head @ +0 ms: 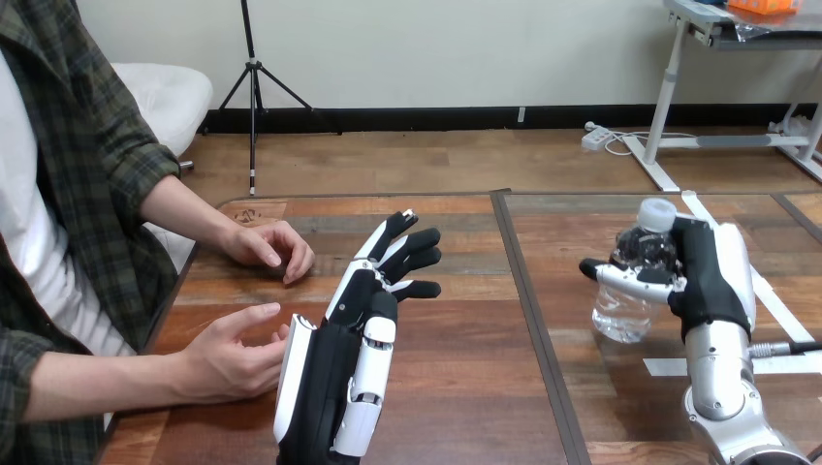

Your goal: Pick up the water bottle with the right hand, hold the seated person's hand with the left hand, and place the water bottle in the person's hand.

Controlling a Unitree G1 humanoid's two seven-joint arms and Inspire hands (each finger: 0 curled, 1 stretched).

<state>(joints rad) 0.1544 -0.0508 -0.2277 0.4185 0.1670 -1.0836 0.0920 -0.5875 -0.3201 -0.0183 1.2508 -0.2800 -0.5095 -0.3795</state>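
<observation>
Fingers (632, 279) of the right hand (715, 286) are curled round the water bottle (620, 315), gripping its upper half, with the white cap (658, 213) poking out above. The bottle is upright and clear, over the right part of the table (465, 387), right of the dark seam (528, 291) that runs from the far edge to the near edge. Its base looks about level with the tabletop; can't tell if it rests there or is just lifted. Left of the seam, toward the near edge, the left hand (359, 329) stands edge-on with its white shell (291, 378) facing the table's left edge. Its fingers (412, 254) are straight and slightly fanned, pointing right, toward the seam and holding nothing. At the left edge the person's nearer hand (228, 354) is open, palm turned toward the left hand, fingertips just beside the white shell. Contact is possible but can't be told, and no robot finger wraps it. Toward the far-left corner the person's farther hand (269, 250) lies loosely curled on the table, apart from the left hand. Water bottle and both of the person's hands are well apart, on opposite sides of the seam.
</observation>
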